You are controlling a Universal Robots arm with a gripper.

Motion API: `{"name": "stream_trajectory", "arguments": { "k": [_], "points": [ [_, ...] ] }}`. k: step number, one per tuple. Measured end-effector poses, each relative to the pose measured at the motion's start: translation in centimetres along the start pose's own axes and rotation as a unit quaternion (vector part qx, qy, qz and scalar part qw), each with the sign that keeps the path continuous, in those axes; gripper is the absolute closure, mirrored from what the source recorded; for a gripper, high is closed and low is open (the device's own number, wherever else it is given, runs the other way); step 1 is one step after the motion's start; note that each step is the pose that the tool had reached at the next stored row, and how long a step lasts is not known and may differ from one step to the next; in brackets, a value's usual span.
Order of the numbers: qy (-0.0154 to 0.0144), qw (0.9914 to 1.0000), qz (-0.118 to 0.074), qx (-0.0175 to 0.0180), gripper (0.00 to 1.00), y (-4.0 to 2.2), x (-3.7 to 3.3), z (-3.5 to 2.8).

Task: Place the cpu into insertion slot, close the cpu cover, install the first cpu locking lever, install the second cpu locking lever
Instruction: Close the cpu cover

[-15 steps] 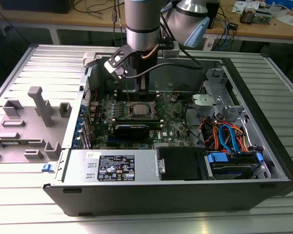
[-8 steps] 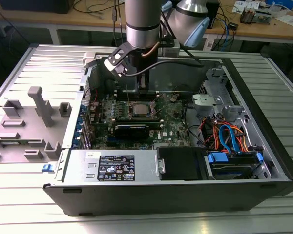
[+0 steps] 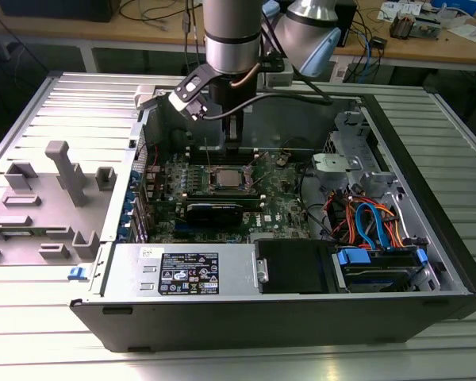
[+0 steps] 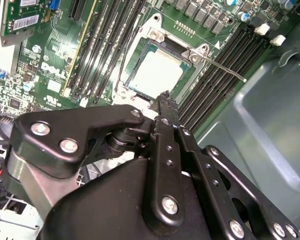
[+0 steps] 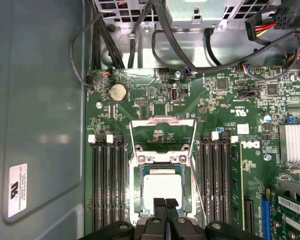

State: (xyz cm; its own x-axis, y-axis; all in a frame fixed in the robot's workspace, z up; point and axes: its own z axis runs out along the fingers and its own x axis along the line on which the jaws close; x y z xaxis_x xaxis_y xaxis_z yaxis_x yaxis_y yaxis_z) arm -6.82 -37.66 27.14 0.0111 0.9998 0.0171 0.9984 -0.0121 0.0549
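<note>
Directly above the insertion slot [image 5: 138, 191], inside the open computer case [image 3: 246, 325], the gripper [image 5: 165, 203] hung with its two black fingertips pressed together and nothing held between them. In both wrist views their tips sat at the slot's nearest edge. Within the slot lay the cpu [image 5: 162, 189], flat and square, its pale metal top bare. The cpu cover [image 5: 162, 122] stood swung up off the slot on the side away from the gripper, and the green board showed through its square cut-out. A thin wire locking lever [image 4: 225, 67] stuck out free from one corner of the slot, lying over the neighbouring memory slots [image 5: 107, 185], which ran long and black along both flanks of the slot. Past the raised cover, farther from the slot, sat a round coin battery [image 5: 118, 92]. In the exterior view the arm pointed straight down at the slot, and a tangle of orange and blue cables [image 3: 369, 222] lay well apart from the slot, toward the exterior view's right.
</note>
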Motion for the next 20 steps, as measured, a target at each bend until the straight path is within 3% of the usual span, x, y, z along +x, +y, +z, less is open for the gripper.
{"name": "stream_trajectory", "arguments": {
  "k": [10, 20],
  "points": [
    [0.0001, 1.00000, 0.000, 0.0000, 0.89, 0.10, 0.04, -1.79],
    [0.0000, 1.00000, 0.000, 0.0000, 0.89, 0.36, 0.04, -1.79]
  ]
}}
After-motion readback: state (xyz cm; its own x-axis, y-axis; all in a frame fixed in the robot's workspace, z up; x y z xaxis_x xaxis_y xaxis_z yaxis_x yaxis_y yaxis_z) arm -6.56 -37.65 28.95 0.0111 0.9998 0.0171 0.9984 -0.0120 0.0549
